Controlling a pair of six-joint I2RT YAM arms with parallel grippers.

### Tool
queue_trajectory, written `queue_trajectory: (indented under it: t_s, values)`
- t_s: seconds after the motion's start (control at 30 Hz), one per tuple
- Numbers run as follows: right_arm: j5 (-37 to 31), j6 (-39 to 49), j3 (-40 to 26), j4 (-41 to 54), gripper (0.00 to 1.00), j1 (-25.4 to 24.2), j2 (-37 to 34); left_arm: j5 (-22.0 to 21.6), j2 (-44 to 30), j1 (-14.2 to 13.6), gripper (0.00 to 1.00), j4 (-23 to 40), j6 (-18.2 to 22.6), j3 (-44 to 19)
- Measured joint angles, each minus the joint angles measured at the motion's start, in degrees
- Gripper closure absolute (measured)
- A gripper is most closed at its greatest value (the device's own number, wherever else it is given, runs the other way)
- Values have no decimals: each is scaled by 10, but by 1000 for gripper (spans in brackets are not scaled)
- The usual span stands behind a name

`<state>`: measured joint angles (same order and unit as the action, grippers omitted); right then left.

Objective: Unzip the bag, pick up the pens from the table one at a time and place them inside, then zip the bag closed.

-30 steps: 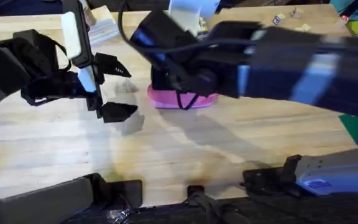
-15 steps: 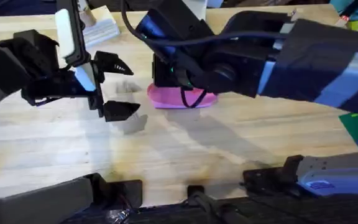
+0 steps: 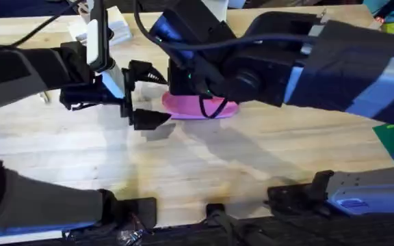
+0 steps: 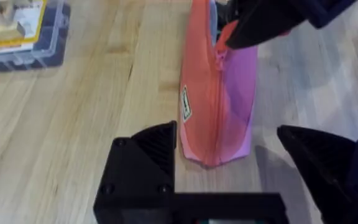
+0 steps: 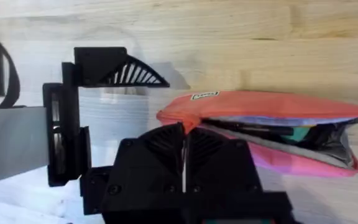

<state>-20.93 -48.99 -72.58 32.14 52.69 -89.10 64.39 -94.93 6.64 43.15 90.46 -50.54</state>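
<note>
Black fingers of the left gripper point(image 3: 148, 93) stand wide apart just left of the bag point(image 3: 183, 106), holding nothing; in the left wrist view the same spread fingers point(image 4: 146, 149) flank the near end of the pouch point(image 4: 219, 106) without touching it. Pink fabric shows as a short strip in the overhead view, lying on the table point(image 3: 204, 160) near its middle, since the right arm's dark bulk crosses over it and covers its upper part. From the right wrist the bag point(image 5: 272, 109) gapes along its zipper, with dark and teal shapes inside that are too shadowed to name. Right gripper point(image 5: 184, 146) fingers sit pressed together at the pouch's left tip; whether they pinch the pull tab or just fabric cannot be made out. A clear plastic box point(image 4: 23, 31) lies at the table's far left, partly cut off.
</note>
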Motion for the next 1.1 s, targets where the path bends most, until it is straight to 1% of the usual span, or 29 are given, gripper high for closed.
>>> queue_trajectory:
  t_s: [0.03,0.1,0.13,0.23,0.3,0.33,0.4,0.57,0.7,0.93,1.1]
  values:
    - [0,0,0,0,971,0,0,15,-15,-9,7,-31,-14,0]
    - [0,0,0,0,971,0,0,22,-24,-12,7,-52,-34,0]
    - [0,0,0,0,971,0,0,32,-36,-15,51,-70,-73,0]
    - [0,0,0,0,971,0,0,36,-36,-15,490,-74,-85,0]
    - [0,0,0,0,971,0,0,36,-36,-15,815,-74,-90,0]
    - [0,0,0,0,971,0,0,36,-36,-16,920,-74,-91,0]
    - [0,0,0,0,971,0,0,36,-36,-16,951,-74,-93,0]
    - [-7,16,0,9,970,-2,0,36,-36,-16,955,-74,-98,0]
    - [-9,37,0,36,971,-16,0,36,-37,-17,956,-74,-99,0]
    - [-16,56,0,137,971,-77,0,34,-37,-17,956,-74,-99,0]
    - [-16,60,0,182,971,-125,0,33,-36,-17,958,-74,-99,0]
